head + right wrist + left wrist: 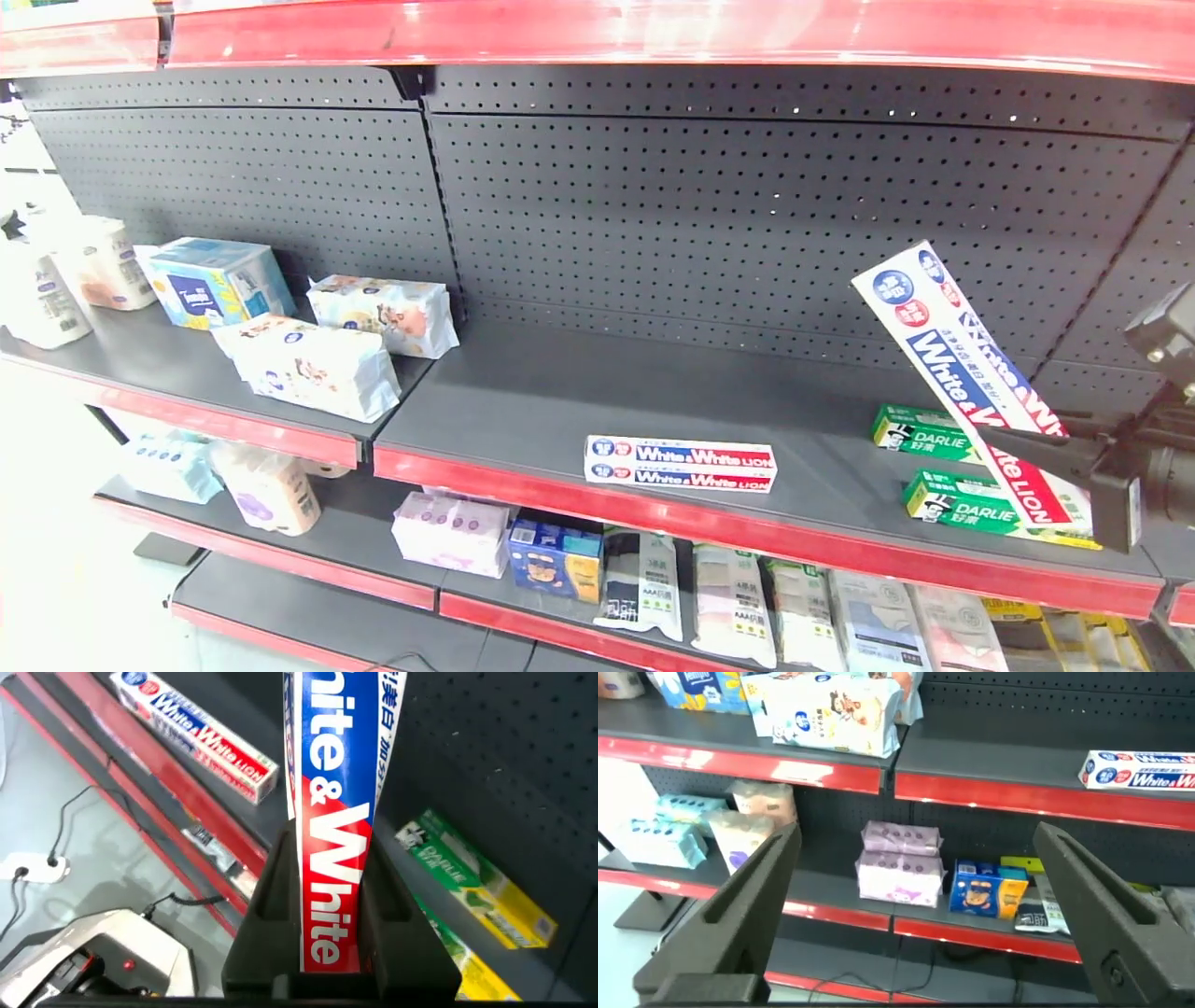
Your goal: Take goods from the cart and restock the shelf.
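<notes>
Right gripper point(322, 901) clenched on one tilted white toothpaste box point(962, 364). Two green boxes lie on the shelf point(560, 392) under its fingers: near green box point(971, 504), far green box point(924, 432). Second white box point(680, 463) lies flat, well left of them. Left gripper point(915, 838) fingers spread, grasping nothing.

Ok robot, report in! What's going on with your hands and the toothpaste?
Left gripper open, empty. Right gripper shut on toothpaste box, held tilted over the shelf. Green boxes lie close by on the shelf.
</notes>
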